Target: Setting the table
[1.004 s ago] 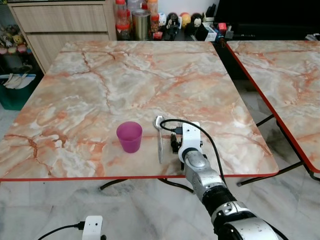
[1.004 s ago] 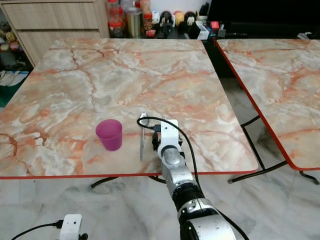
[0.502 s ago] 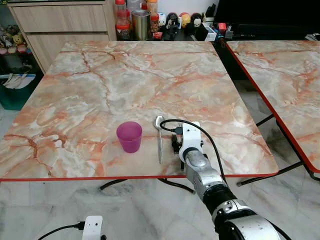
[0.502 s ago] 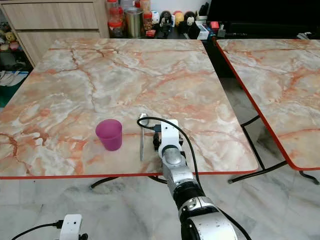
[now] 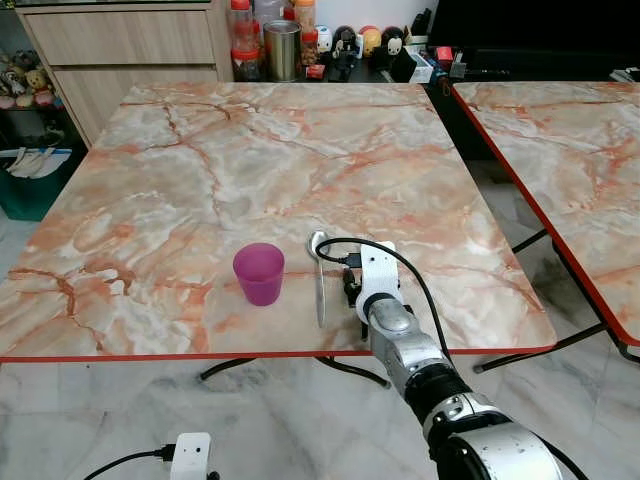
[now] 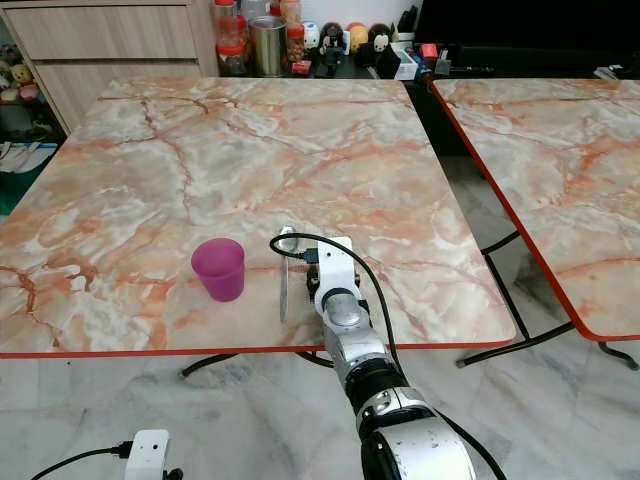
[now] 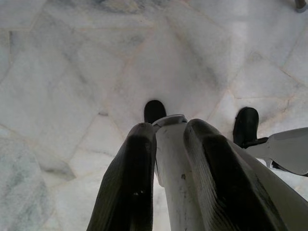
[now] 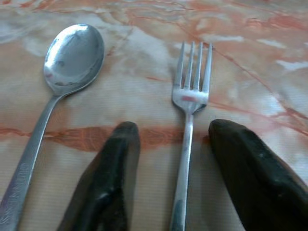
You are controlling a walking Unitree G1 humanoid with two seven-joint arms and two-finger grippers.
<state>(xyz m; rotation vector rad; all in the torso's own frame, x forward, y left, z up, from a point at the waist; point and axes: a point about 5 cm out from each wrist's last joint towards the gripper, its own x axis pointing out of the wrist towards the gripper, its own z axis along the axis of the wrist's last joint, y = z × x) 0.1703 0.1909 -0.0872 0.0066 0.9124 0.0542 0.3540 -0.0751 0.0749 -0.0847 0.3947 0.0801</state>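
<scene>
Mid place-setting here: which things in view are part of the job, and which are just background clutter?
Part of the job:
- fork, between the open right gripper fingers
- spoon, beside the fork
- purple cup, left of the spoon
- marble table

Just lying about:
- jars and figurines beyond the table's far edge
- second table on the right
- wooden drawers
</scene>
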